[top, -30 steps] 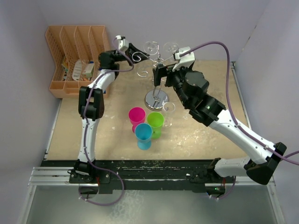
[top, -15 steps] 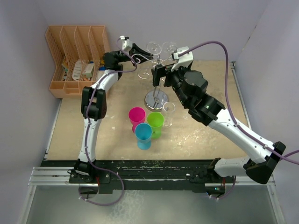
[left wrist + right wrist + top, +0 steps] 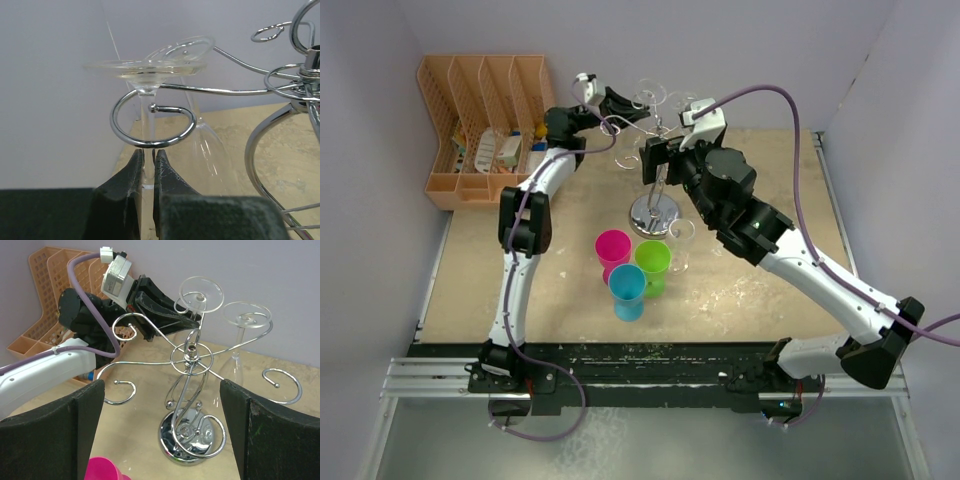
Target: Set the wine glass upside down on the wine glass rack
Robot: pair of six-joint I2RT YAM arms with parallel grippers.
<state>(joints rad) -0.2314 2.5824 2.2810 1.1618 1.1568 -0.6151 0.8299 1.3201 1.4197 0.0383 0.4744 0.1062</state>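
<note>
The left end effector (image 3: 148, 165) is pinched on the stem of the inverted wine glass (image 3: 145, 67), just below a spiral arm of the wine glass rack (image 3: 191, 359). The stem stands inside that curl, with the foot right above the wire; whether they touch is unclear. I would lower gently until the foot seats, then part the fingers slowly and back straight away from the rack. The right end effector (image 3: 160, 430) gapes wide, facing the rack's post and holding nothing.
</note>
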